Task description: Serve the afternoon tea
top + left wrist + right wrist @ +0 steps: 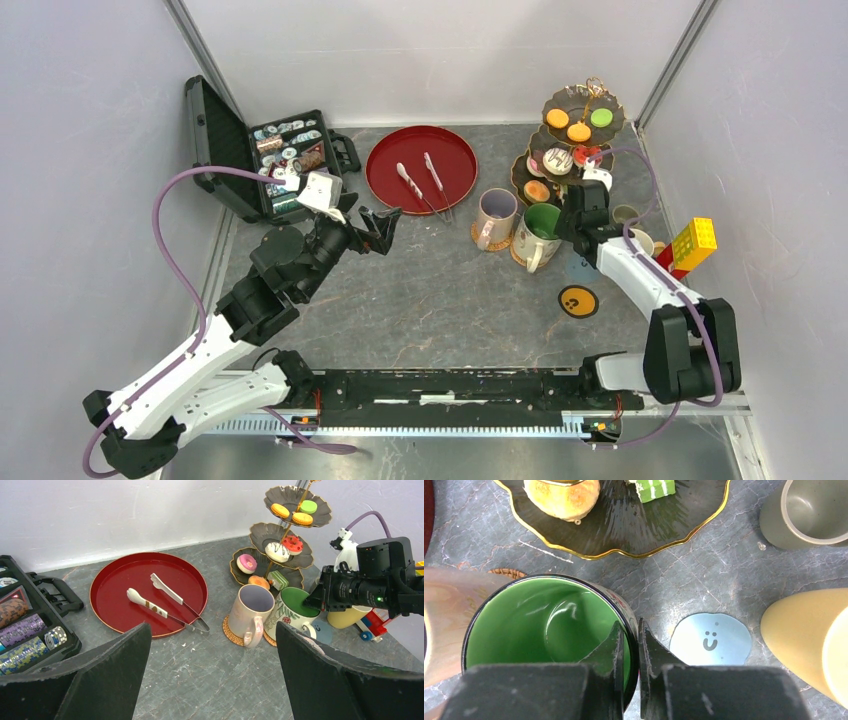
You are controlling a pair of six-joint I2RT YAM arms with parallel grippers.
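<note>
Green-lined mug (549, 625): rim pinched by the right hand (630, 630), fingers nearly closed, one inside. Left hand (212, 630) gapes empty. Toy cakes (246, 562) fill the three-tier stand (267, 530) beyond; serving seems barely begun.

Smiley face (709, 641) on blue coaster (730, 629)

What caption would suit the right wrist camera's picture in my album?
The right gripper pinches the rim of the green-lined mug, one finger inside, beside a blue smiley coaster and a yellow mug.
</note>
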